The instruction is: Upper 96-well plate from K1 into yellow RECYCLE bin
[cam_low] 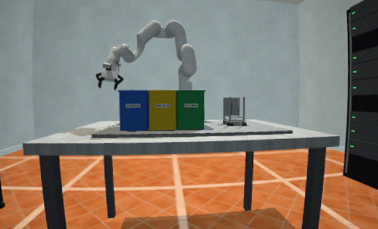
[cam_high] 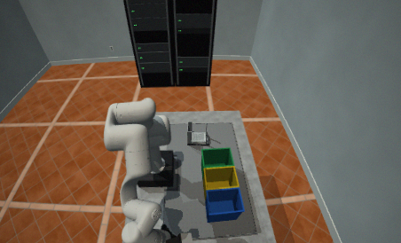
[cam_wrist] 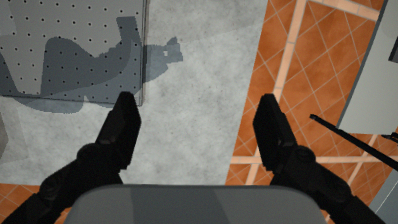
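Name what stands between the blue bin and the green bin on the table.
The yellow bin stands between the blue bin and the green bin, the three touching in one row. The top view shows this best; the exterior view confirms it.

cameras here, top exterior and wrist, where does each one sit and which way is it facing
Top: high above the blue-bin end of the table, angled down toward the server racks; shows the white arm.
Exterior: low, across the table from the arm, facing the bins' signed walls; shows the whole arm and the open end effector beyond the blue bin.
Wrist: on the end effector, looking down at the table edge and floor; shows both fingers, empty.
Shared: top and exterior both show the yellow bin and rack K1.
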Robot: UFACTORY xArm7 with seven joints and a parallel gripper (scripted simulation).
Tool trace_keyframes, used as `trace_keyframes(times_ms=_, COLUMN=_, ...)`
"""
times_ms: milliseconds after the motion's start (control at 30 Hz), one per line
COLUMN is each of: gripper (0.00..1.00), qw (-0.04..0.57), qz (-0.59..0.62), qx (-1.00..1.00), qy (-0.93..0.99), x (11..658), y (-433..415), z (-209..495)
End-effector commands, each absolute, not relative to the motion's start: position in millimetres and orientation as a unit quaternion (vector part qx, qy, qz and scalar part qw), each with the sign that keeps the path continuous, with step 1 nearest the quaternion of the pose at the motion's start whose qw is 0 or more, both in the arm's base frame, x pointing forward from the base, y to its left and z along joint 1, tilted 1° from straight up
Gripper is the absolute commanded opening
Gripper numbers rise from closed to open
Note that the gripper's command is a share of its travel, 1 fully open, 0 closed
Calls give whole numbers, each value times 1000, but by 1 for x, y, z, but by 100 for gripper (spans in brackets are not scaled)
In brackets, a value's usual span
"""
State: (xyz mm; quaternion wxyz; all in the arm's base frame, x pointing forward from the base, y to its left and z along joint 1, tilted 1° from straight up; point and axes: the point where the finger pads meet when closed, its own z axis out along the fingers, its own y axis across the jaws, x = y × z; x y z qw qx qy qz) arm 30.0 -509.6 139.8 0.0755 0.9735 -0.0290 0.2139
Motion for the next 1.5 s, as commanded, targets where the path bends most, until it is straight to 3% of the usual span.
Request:
trace_keyframes(times_ms=0, gripper=100, qw=78, qz=214, qx=973, qy=-29, x=30, y=-511, z=142)
trace_keyframes(times_ms=533, gripper=100, qw=78, qz=214, qx=973, qy=-29, x=30, y=-511, z=142)
trace_keyframes(times_ms=1467, gripper=100, qw=11, qz=213, qx=976, qy=-38, x=142, y=-477, z=152)
